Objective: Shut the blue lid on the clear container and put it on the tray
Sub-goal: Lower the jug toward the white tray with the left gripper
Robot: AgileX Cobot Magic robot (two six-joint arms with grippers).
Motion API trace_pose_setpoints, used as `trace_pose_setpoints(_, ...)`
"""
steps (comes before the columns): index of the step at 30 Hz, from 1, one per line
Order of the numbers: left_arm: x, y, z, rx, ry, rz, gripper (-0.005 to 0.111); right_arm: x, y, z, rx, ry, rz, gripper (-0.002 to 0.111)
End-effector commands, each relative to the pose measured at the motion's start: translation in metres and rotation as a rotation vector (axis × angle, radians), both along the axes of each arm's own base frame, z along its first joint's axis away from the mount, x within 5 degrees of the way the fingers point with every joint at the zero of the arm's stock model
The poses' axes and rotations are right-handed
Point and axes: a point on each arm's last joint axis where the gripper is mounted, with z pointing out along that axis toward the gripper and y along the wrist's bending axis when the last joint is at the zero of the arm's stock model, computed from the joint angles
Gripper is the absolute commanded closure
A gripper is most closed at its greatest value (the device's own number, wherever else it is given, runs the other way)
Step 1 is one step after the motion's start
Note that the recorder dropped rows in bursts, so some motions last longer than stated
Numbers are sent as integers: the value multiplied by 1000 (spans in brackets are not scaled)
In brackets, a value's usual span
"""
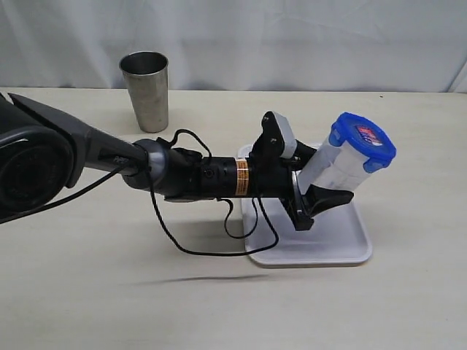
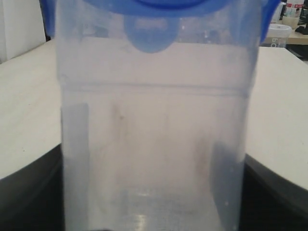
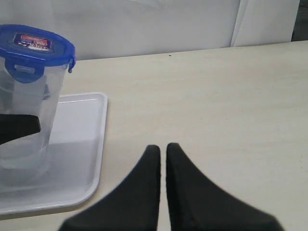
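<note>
Two grippers: my left gripper [image 1: 319, 177] pinches the tilted clear container [image 1: 343, 164] over the tray [image 1: 321, 251], blue lid [image 1: 363, 138] on; my right gripper [image 3: 162, 147] has its jaws pressed together.

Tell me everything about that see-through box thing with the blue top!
The clear container is a tall, narrow canister of cloudy see-through plastic, and it looks empty. The blue lid sits on its top, with a flap hanging down the side. The left gripper grips its lower half, one dark finger on each side. It leans a little in the exterior view. Its base is over the white tray; whether it rests there is hard to tell.
</note>
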Motion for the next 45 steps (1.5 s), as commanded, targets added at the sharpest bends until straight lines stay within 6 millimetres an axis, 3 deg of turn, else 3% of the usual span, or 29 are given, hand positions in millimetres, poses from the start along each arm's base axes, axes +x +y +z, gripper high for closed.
trace_pose_setpoints(1, 7, 13, 3, 1, 16, -58, 107, 0, -1, 0, -12, -2, -4, 104)
trace_pose_setpoints(12, 11, 41, -17, 25, 62, -173, 107, 0, -1, 0, -12, -2, -4, 104)
trace_pose_setpoints(15, 11, 42, -10, -48, 60, -196, 107, 0, -1, 0, -12, -2, -4, 104)
trace_pose_setpoints(27, 12, 42, -11, -52, 62, -189, 107, 0, -1, 0, -12, -2, -4, 104)
trace_pose_setpoints(32, 12, 42, -11, -53, 62, -187, 107, 0, -4, 1, -131, -5, -15, 104)
trace_pose_setpoints(38, 12, 42, -11, -52, 62, -189, 107, 0, -4, 1, -131, -5, -15, 104)
trace_pose_setpoints(45, 12, 42, -11, -52, 62, -189, 107, 3, -1, 21, -521, -182, 67, 104)
